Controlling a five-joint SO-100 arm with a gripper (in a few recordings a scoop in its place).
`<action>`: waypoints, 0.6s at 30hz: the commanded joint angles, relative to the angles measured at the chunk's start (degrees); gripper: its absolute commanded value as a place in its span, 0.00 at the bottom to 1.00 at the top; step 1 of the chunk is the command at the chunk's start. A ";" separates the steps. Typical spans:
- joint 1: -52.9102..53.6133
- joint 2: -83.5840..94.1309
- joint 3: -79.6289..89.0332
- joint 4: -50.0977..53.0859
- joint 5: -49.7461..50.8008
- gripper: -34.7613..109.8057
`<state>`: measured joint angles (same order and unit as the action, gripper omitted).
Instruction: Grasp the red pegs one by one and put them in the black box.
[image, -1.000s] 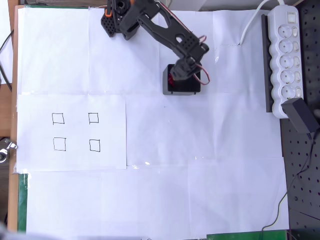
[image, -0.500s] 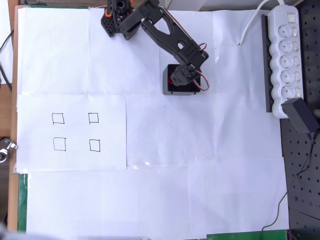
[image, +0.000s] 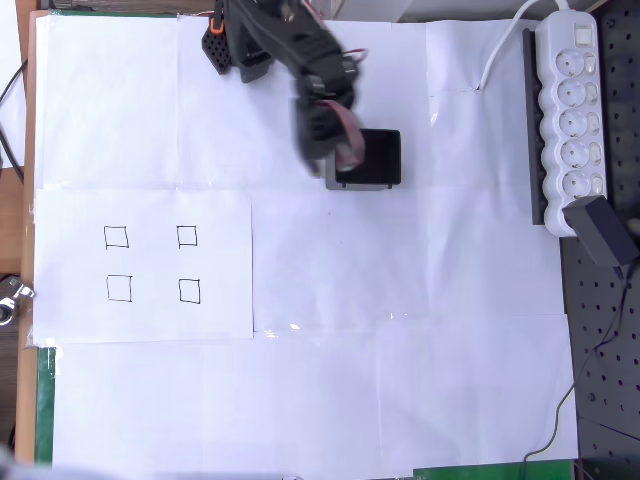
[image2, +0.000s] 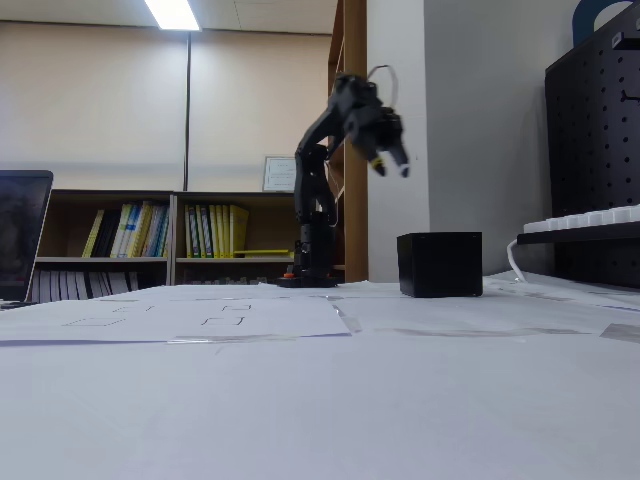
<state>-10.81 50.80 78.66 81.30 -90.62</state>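
**Black box at table's far side, arm raised beside it, squares bare**

Overhead view: the black box (image: 372, 158) sits on the white paper (image: 400, 300) near the arm's base. The gripper (image: 335, 150) is blurred, over the box's left edge — whether its fingers are apart or together cannot be told here. The four drawn squares (image: 152, 264) lie well down-left of it, and all four are bare. No red peg can be made out on the paper; the box interior reads dark, its contents too unclear to count.

Fixed view: the gripper (image2: 392, 165) hangs high, above and just left of the box (image2: 439, 264), tips pointing down. The fingers look slightly parted with nothing between them — judgement: the placing looks finished.
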 joint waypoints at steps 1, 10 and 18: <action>8.44 -22.24 -21.53 -4.39 6.50 0.26; 12.04 -41.48 -60.38 -12.74 7.12 0.24; 14.41 -48.43 -73.30 -16.35 9.58 0.24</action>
<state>2.55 4.57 6.06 64.86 -80.24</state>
